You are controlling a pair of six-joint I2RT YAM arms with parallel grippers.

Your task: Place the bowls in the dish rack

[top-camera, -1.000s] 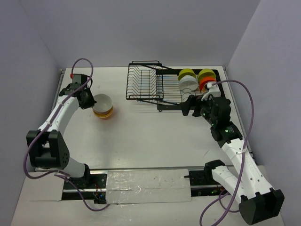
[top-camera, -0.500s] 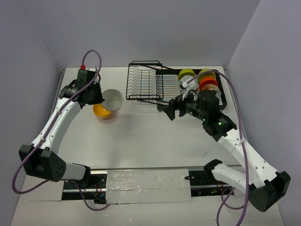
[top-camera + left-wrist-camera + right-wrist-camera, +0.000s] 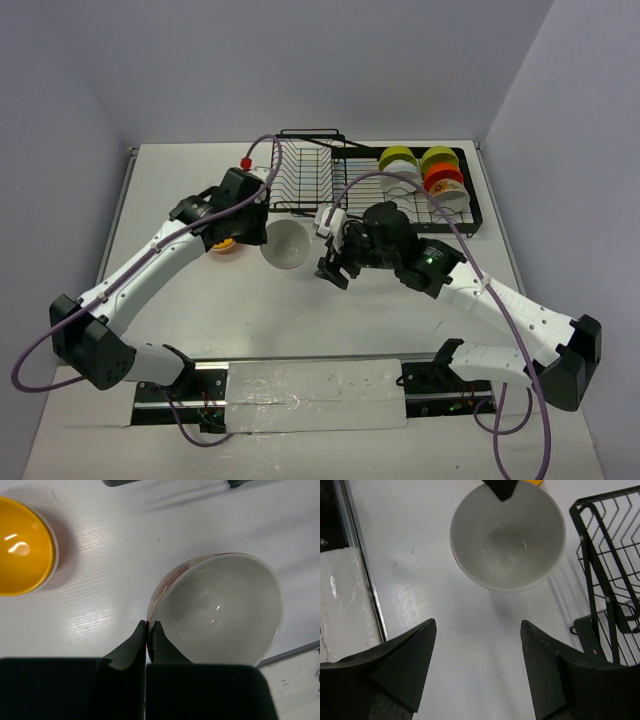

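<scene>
Since a second ago the left arm has been carrying the white bowl point(image 3: 286, 243) from the far left of the table point(image 3: 200, 320) toward its middle, while the right arm has been swinging away from the dish rack point(image 3: 310, 180) to meet it.

The left gripper point(image 3: 148, 627) is pinching the bowl's rim, its jaws closed tight on the thin wall, and is holding the bowl tipped just in front of the rack's near corner. The right gripper point(image 3: 477, 625) is facing the bowl's open mouth with its jaws spread wide and nothing between them, not yet touching it.

This is looking like a handover. To do it well, the right gripper should be closing on the part of the rim opposite the left fingers, and the left should be letting go only once that grip is firm, since the glossy wall is likely slippery.

A yellow-orange bowl point(image 3: 22, 552) is sitting on the table behind, and five bowls point(image 3: 400, 180) are already standing in the rack's right section.
</scene>
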